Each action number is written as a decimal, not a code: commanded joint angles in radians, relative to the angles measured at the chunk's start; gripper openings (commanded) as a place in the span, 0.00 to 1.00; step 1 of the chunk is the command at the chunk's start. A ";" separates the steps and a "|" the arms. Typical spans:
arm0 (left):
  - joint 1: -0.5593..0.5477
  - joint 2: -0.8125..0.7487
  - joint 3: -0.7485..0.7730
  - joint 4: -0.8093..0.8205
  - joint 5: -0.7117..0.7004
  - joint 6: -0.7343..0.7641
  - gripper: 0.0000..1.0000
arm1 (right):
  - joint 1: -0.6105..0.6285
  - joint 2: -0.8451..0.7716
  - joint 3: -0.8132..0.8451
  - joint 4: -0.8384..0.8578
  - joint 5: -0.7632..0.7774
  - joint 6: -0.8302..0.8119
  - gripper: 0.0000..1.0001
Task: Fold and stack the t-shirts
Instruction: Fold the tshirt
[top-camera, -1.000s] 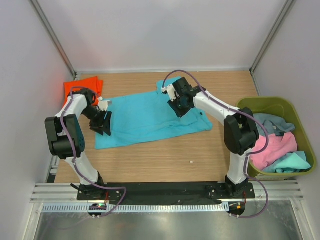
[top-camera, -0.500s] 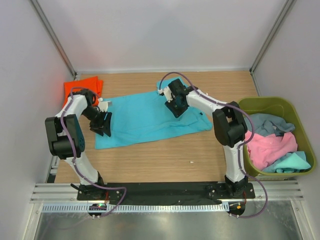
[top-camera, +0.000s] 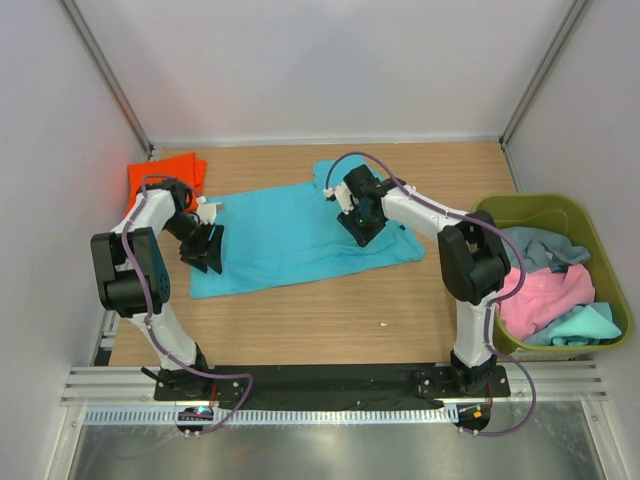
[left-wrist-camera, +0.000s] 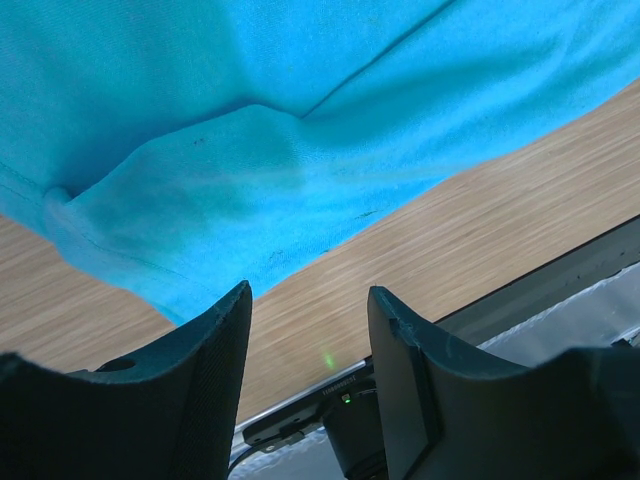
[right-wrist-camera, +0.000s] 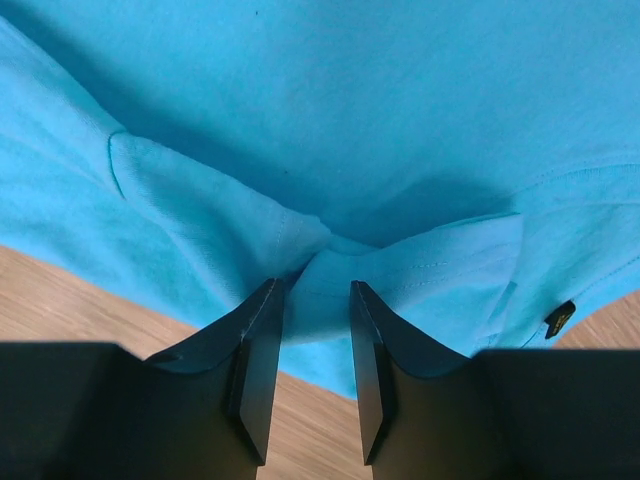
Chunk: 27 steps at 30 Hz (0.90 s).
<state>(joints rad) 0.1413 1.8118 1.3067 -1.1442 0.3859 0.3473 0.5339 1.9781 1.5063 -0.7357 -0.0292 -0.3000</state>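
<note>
Left claw (left-wrist-camera: 308, 290): parted, empty, above the blue shirt (top-camera: 290, 235) hem.
Right claw (right-wrist-camera: 315, 285): narrowly parted at its bunched fold.
Around: we see an orange shirt (top-camera: 165, 172) and a bin (top-camera: 525, 200).

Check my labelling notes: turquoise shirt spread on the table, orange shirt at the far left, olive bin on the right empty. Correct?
No: the olive bin is not empty. The top external view shows a pink shirt, a grey-blue shirt and a teal shirt in it. The rest stands.
</note>
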 joint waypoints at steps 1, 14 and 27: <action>-0.002 -0.005 0.026 0.001 0.019 0.010 0.51 | 0.001 -0.068 -0.012 -0.005 -0.012 0.005 0.40; -0.002 -0.014 0.009 0.011 0.027 -0.002 0.50 | 0.046 -0.130 -0.110 -0.014 -0.041 0.030 0.44; -0.002 0.001 0.026 0.011 0.041 -0.016 0.50 | 0.043 -0.141 -0.034 0.058 0.081 0.009 0.44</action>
<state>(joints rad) 0.1413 1.8133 1.3067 -1.1412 0.3950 0.3424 0.5812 1.8648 1.4246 -0.7208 -0.0044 -0.2829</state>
